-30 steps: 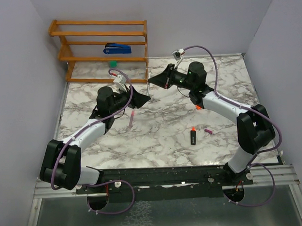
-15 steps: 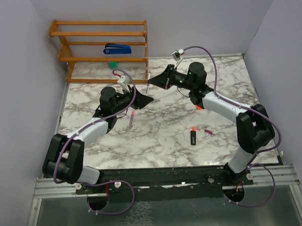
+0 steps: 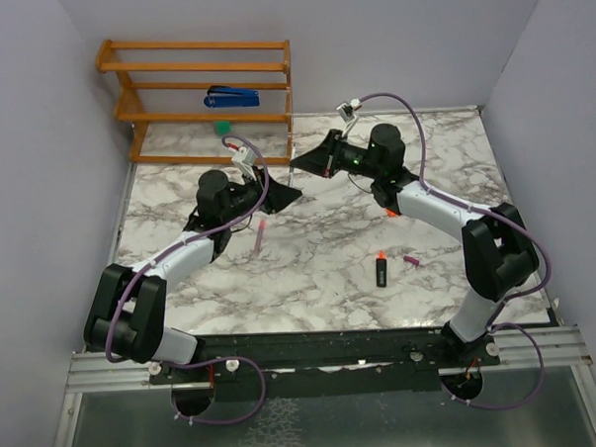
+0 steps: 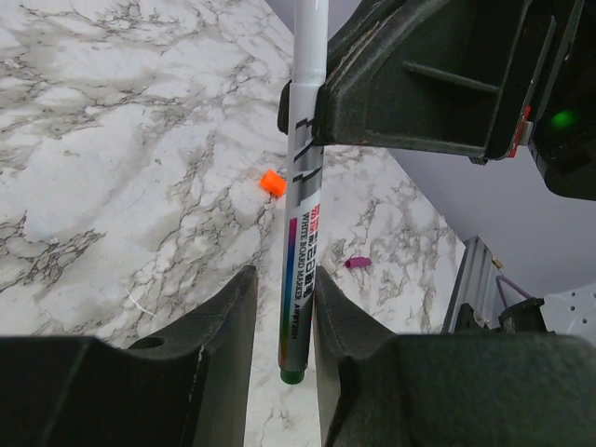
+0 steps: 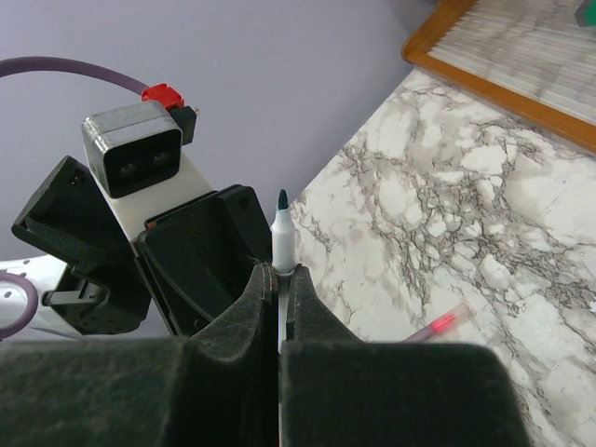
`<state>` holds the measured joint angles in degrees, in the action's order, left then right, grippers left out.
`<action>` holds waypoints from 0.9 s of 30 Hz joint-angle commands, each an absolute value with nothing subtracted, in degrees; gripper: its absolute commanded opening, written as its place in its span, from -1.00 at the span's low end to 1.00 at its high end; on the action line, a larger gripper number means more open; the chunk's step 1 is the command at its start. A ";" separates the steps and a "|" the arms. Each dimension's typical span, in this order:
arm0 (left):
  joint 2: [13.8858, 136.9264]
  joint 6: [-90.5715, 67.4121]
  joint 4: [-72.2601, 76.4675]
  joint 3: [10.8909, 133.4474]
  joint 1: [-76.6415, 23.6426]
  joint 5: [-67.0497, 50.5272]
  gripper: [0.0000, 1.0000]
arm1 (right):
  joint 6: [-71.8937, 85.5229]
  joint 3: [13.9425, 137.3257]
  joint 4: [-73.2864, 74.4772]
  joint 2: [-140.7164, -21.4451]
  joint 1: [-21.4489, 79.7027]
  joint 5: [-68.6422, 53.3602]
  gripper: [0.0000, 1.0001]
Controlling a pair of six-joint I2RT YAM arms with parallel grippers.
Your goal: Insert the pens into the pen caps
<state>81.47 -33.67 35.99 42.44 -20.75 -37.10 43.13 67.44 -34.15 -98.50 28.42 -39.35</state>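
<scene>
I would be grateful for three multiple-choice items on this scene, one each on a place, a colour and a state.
1. Where is the stapler?
A. on the wooden rack
B. on the floor
C. in a drawer

2. What colour is the tip of the black marker?
A. green
B. orange
C. blue

3. How is the right end effector?
A. open and empty
B. shut on the white pen
C. shut on a spoon

Answers:
1 A, it lies on a rack shelf.
2 B, orange shows at the marker's far end.
3 B, its fingers clamp the upright pen.
</scene>
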 commanded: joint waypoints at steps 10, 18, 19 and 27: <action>81.77 -34.45 37.71 43.68 -20.92 -38.67 -1.00 | 43.99 68.60 -36.30 -100.11 28.65 -41.40 -0.99; 81.83 -35.42 37.71 43.09 -20.92 -36.93 -1.00 | 44.16 68.49 -36.21 -100.46 28.66 -41.33 -0.99; 81.83 -35.50 37.71 43.03 -20.92 -36.79 -1.00 | 44.19 68.55 -36.23 -100.54 28.65 -41.31 -0.99; 82.30 -35.60 37.71 42.47 -20.92 -36.01 -1.00 | 45.11 67.53 -36.42 -100.46 28.66 -39.25 -0.37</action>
